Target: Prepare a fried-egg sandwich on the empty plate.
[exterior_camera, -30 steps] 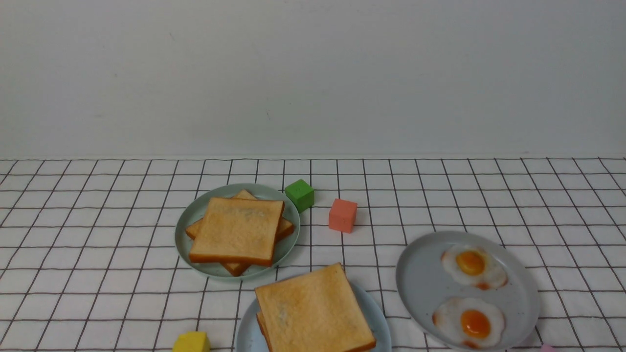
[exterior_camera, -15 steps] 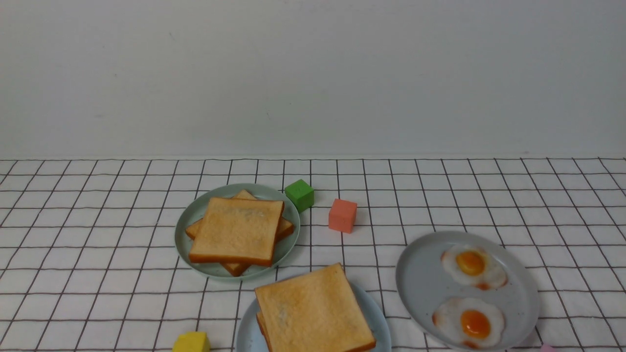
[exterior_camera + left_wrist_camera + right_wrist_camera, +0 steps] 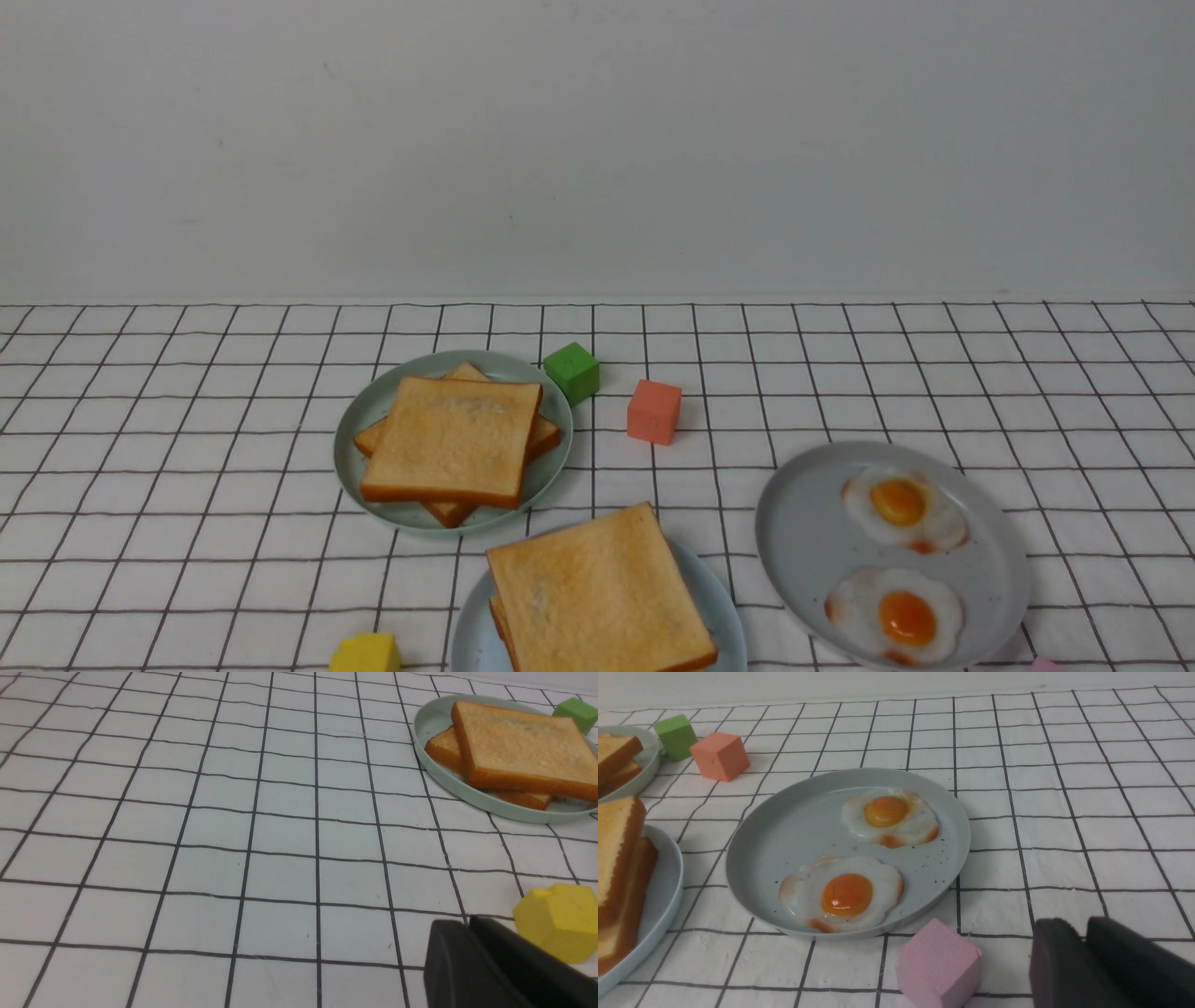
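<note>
Two golden toast slices (image 3: 597, 597) lie stacked on the light-blue plate (image 3: 470, 639) at the front centre; the right wrist view shows them (image 3: 612, 858) edge-on on that plate (image 3: 663, 896), and no egg shows between them. Two fried eggs (image 3: 901, 504) (image 3: 896, 616) rest on the grey plate (image 3: 803, 541) to the right. Neither gripper appears in the front view. My left gripper (image 3: 467, 921) hovers low over the cloth beside a yellow block (image 3: 560, 919), fingers pressed together and empty. My right gripper (image 3: 1083, 926) is near the grey plate (image 3: 794, 830), tips slightly parted, holding nothing.
A pale green plate (image 3: 350, 448) with more stacked toast (image 3: 453, 439) sits left of centre. To the right of it stand a green cube (image 3: 571, 371) and a salmon cube (image 3: 653, 411). A pink cube (image 3: 938, 961) lies just in front of the grey plate. The yellow block (image 3: 366, 653) is at the front edge.
</note>
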Robot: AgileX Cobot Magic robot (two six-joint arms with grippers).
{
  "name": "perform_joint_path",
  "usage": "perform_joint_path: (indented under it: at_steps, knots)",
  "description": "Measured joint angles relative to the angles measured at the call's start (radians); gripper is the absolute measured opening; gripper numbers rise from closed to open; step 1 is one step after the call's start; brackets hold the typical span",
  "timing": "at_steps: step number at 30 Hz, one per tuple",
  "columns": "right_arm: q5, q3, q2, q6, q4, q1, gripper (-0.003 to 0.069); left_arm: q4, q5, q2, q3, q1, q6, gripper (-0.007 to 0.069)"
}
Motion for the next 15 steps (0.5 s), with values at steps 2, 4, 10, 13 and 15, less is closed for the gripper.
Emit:
perform_joint_path:
  at_steps: [2,4,10,13,15]
  knots:
    - [0.000,0.000,0.000,0.000,0.000,0.000,0.0119,0.000,0.000,0.000,0.000,0.000,0.000,0.0047]
    - [0.000,0.000,0.000,0.000,0.000,0.000,0.0121,0.000,0.000,0.000,0.000,0.000,0.000,0.0048]
    - [0.000,0.000,0.000,0.000,0.000,0.000,0.0129,0.000,0.000,0.000,0.000,0.000,0.000,0.0049]
    - [0.000,0.000,0.000,0.000,0.000,0.000,0.0132,0.000,0.000,0.000,0.000,0.000,0.000,0.0050]
    - [0.000,0.000,0.000,0.000,0.000,0.000,0.0134,0.000,0.000,0.000,0.000,0.000,0.000,0.0050]
